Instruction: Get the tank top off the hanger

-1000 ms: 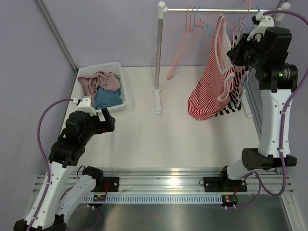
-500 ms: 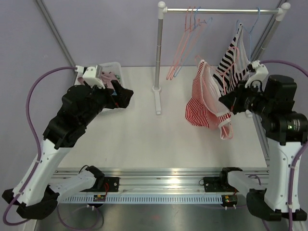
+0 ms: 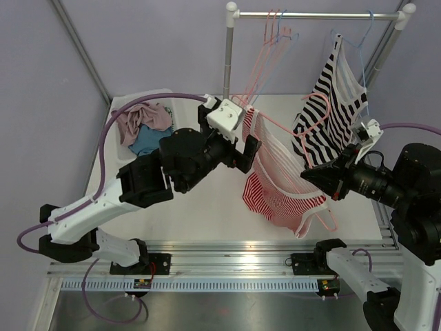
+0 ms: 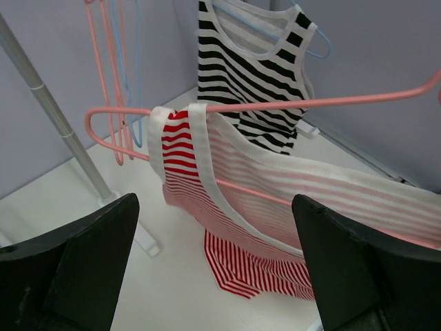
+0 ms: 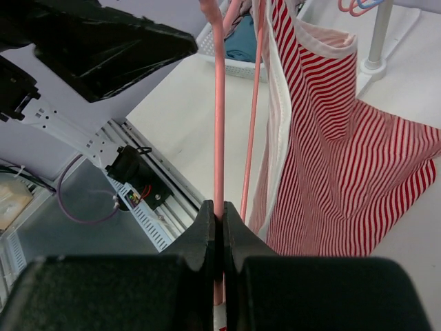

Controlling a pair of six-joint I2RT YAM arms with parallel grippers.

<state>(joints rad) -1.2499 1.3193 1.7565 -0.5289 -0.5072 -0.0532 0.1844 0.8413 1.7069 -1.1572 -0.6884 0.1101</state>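
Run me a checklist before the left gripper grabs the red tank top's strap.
1. Right gripper shut on pink hanger: ok.
2. Left gripper open: ok.
3. Red tank top strap between left fingers: not ok, it lies ahead of them.
4. Hanger off the rail: ok.
5. Black striped top apart from the red one: ok.

Top cam sits high behind the arm bases, looking down over the counter (image 3: 200, 200) to the rail (image 3: 317, 14). Left wrist cam peeks out through the spread left gripper (image 4: 213, 276). Right wrist cam looks along the right gripper (image 5: 220, 221), pinched on the pink hanger (image 5: 219, 124). Both are close on the tank top (image 4: 262, 207), which all three share.
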